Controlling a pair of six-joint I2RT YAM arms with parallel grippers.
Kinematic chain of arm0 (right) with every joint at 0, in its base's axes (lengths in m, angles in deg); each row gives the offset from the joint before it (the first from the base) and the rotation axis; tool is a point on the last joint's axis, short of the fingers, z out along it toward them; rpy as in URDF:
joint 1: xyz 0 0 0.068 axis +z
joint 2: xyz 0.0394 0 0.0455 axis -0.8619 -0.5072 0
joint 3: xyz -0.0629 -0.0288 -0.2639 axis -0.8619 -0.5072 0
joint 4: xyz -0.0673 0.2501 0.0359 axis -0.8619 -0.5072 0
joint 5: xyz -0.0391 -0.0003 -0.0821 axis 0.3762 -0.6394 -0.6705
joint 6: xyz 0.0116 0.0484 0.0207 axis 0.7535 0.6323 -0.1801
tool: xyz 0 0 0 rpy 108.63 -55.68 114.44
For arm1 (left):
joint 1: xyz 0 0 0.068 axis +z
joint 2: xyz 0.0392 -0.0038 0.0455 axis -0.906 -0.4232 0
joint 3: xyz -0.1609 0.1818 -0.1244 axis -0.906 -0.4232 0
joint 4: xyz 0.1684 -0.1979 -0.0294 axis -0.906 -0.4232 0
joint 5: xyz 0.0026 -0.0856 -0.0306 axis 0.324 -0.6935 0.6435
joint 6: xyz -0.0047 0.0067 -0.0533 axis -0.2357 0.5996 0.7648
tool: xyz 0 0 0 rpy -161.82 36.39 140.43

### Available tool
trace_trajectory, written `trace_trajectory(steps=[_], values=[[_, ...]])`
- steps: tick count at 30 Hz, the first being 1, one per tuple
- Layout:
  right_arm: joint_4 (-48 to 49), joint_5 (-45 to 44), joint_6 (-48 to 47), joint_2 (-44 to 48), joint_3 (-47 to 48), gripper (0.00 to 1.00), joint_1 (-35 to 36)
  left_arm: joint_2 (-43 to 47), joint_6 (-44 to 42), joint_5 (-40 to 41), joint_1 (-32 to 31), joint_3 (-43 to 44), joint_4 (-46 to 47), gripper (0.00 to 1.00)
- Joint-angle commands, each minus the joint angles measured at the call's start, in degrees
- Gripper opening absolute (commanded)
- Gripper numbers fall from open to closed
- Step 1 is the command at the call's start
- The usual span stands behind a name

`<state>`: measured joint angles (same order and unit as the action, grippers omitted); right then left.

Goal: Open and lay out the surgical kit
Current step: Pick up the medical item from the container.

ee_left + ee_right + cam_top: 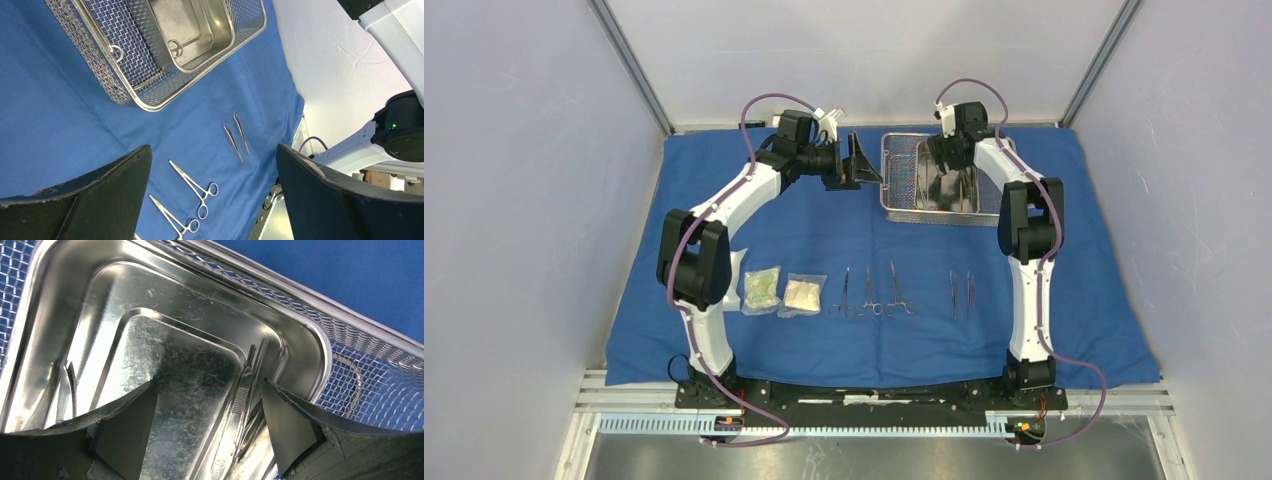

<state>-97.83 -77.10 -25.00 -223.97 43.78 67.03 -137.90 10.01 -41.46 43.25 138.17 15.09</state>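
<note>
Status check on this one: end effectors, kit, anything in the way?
Left end effector open, empty, beside tray. Right end effector open in pan, instrument by its finger. Three clamps, two tweezers, two packets out on cloth. Nothing blocking.

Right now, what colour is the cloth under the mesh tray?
Plain blue. The cloth under the mesh tray shows best in the top external view.

Overhead camera looked down from behind the bases; both wrist cameras shared the mesh tray, the right very close.
</note>
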Motion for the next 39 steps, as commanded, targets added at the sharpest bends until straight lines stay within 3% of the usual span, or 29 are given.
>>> trace_trajectory(steps=[1,18,32,39], values=[[-0.64,-4.81,1.84,-0.29,0.06,0.84,0.03,0.44,2.89,-2.02,0.48,-0.89,2.75,1.00],[6.40,-5.17,15.66,3.75,-16.05,0.92,-0.06,1.27,4.47,-2.52,0.72,-2.18,3.84,1.00],[17.87,-13.33,18.29,7.60,-17.79,0.93,-0.10,0.23,4.33,-2.46,0.73,-2.13,3.76,1.00],[15.81,-16.04,17.02,6.03,-15.49,0.94,-0.09,-0.09,4.51,-2.64,0.87,-2.04,3.85,1.00]])
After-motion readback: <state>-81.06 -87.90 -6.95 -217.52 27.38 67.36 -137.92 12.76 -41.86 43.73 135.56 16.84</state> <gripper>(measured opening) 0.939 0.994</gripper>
